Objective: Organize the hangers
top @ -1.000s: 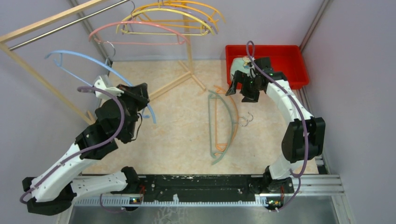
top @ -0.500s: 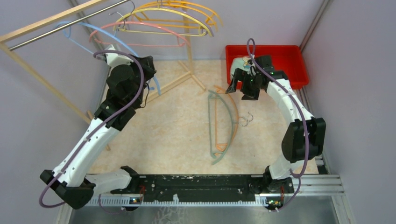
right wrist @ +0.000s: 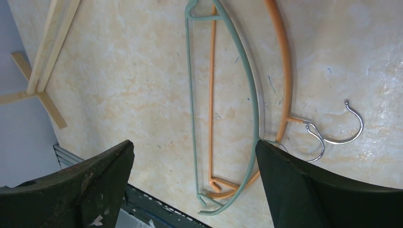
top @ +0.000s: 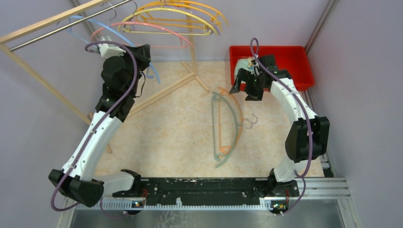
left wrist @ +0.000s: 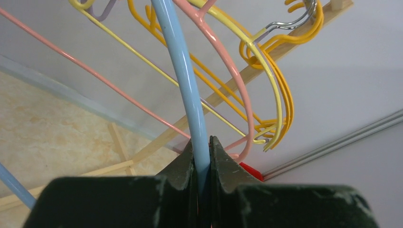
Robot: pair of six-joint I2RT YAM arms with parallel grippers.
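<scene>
L tool (left wrist: pixel 202 145) w/ blue hanger (left wrist: pixel 183 71), marbled tabletop (top: pixel 180 128)

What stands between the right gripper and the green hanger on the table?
Nothing visible does. The open right gripper hangs above the green hanger with only air between them. The orange hanger overlaps it on the table, so a grasp might catch both.

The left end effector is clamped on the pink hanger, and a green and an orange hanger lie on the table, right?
Not the pink one: the left wrist view shows the left end effector shut on the blue hanger. The green hanger and orange hanger do lie on the table.
</scene>
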